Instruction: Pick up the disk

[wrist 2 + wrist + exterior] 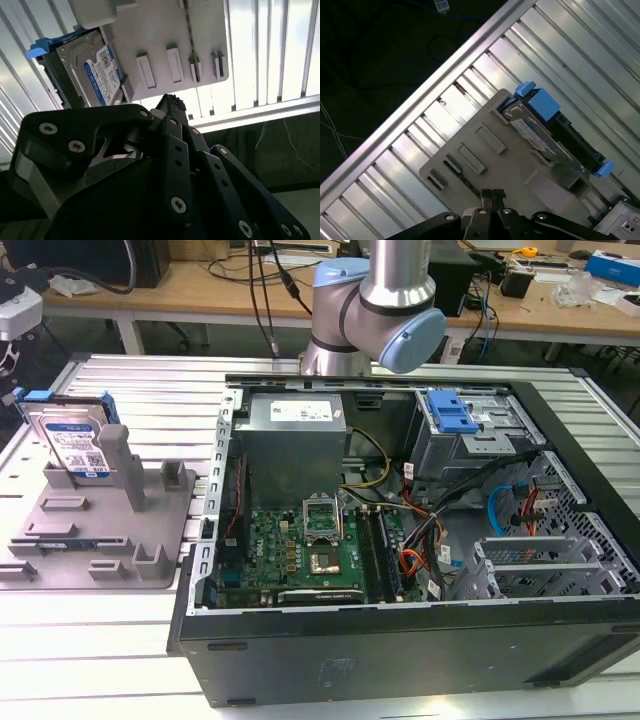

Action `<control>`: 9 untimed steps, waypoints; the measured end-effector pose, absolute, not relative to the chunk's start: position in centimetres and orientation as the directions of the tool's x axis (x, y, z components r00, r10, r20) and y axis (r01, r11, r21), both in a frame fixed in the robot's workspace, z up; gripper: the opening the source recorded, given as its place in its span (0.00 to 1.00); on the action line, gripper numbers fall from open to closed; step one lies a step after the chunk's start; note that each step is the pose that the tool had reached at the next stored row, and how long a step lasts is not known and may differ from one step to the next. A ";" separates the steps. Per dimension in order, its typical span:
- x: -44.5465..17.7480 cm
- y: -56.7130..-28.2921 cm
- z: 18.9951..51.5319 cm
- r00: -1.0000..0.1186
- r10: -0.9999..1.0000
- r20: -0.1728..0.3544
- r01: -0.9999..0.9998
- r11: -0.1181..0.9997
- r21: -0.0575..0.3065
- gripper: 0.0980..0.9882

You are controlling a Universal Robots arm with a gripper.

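Second wrist view: the pincer (170, 102) is seen with its tips pressed together on nothing, well apart from the disk (100, 75). The disk is stood on edge in the grey fixture plate (110, 550) on the ribbed tabletop (90, 640), at the exterior view's left. For a sound grasp, the jaws would need to be parted and squared across the flat faces, clear of the blue rails (39, 49). An upright post (118, 455) is set against the labelled face and narrows access; the open computer case (400, 650) is placed just beside.
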State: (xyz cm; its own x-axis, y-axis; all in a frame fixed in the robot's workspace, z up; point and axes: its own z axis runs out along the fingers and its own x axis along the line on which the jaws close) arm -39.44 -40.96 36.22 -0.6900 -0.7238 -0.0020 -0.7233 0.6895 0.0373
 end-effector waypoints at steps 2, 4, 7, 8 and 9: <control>-39.4 -41.0 36.2 -0.632 -0.775 -0.002 -0.775 0.631 0.037 0.08; -39.4 -41.0 36.1 -0.573 -0.819 -0.002 -0.819 0.573 0.037 0.22; -39.4 -41.0 36.1 -0.525 -0.851 -0.001 -0.850 0.525 0.037 0.36; -39.4 -41.0 36.0 -0.500 -0.866 -0.001 -0.865 0.500 0.037 0.36; -39.4 -41.0 36.0 -0.478 -0.879 0.000 -0.878 0.477 0.036 0.43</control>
State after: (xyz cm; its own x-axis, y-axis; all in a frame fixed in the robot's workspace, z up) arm -39.44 -40.96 36.02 -0.4775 -0.8786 -0.0003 -0.8780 0.4772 0.0362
